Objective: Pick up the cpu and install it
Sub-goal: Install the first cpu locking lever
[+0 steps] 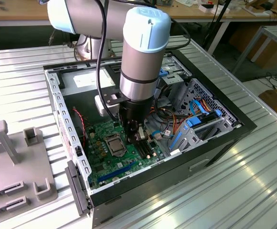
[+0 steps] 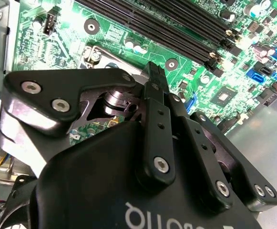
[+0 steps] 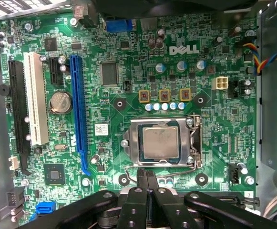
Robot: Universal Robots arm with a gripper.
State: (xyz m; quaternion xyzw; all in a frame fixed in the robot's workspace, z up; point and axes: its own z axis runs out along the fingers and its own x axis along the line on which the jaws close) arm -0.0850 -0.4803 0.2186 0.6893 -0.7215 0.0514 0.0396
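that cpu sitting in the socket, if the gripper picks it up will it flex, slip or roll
The cpu looks like a thin flat square with a metal top, so probably stiff, and not apt to roll. That smooth top and its low edges inside the socket frame may make it slippery to grasp. The gripper, fingers together, sits beside it.

Grey fixture point(image 1: 14, 162) beside open computer case point(image 1: 224, 138); blue slot point(image 3: 78, 114), coin battery point(image 3: 60, 101).
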